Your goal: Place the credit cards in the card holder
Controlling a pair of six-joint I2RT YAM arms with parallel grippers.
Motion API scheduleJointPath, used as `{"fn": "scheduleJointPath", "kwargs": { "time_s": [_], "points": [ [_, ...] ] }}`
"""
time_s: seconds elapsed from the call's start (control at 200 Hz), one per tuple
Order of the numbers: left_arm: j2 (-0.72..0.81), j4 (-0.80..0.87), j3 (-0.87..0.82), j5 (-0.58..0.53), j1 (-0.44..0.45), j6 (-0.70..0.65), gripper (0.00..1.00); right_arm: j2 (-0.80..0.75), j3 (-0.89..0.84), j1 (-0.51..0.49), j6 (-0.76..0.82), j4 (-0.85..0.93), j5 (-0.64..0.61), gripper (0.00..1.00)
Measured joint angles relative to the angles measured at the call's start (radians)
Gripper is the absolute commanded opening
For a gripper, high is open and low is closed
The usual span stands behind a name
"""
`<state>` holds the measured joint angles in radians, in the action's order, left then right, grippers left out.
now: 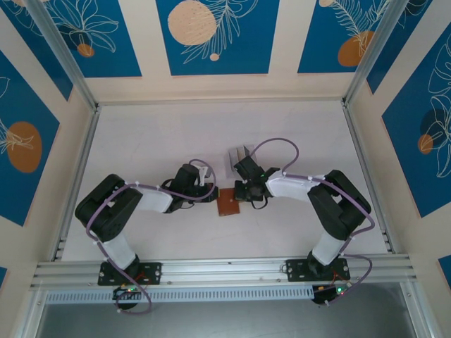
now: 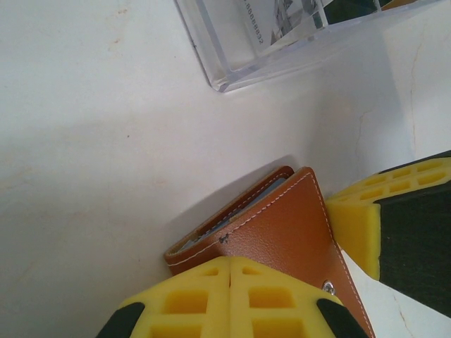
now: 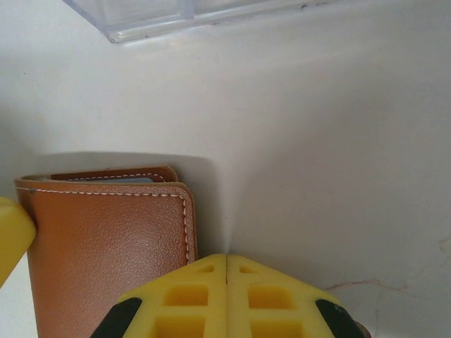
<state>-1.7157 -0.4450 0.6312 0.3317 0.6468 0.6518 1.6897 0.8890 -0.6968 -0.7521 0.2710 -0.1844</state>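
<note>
The brown leather card holder (image 1: 228,203) lies folded shut on the white table between the two grippers. In the left wrist view its cover (image 2: 282,225) shows white stitching, a metal snap (image 2: 328,286) and a pale bluish inner edge. My left gripper (image 2: 230,262) is shut, pads together with nothing between them, tips over the holder's near cover. My right gripper (image 3: 226,259) is also shut and holds nothing, just beside the holder's (image 3: 106,232) right edge. A pale credit card (image 2: 278,21) with printed digits stands in the clear stand.
The clear plastic slotted stand (image 1: 239,156) sits just beyond the holder, close to the right wrist. One yellow finger of the right gripper (image 2: 359,218) touches the holder's far corner. Metal rails and patterned walls enclose the table.
</note>
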Motion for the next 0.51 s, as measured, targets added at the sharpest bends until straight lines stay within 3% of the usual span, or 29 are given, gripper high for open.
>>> {"fn": "scheduleJointPath", "kwargs": {
  "time_s": [0.26, 0.505],
  "points": [
    [0.0, -0.001, 0.0, -0.001, 0.001, 0.0, 0.0, -0.037, -0.081, 0.05, -0.023, -0.112, 0.116, 0.23],
    [-0.002, -0.008, -0.002, -0.003, 0.004, 0.0, 0.0, -0.081, -0.174, 0.101, -0.045, -0.213, 0.28, 0.25]
  ]
}}
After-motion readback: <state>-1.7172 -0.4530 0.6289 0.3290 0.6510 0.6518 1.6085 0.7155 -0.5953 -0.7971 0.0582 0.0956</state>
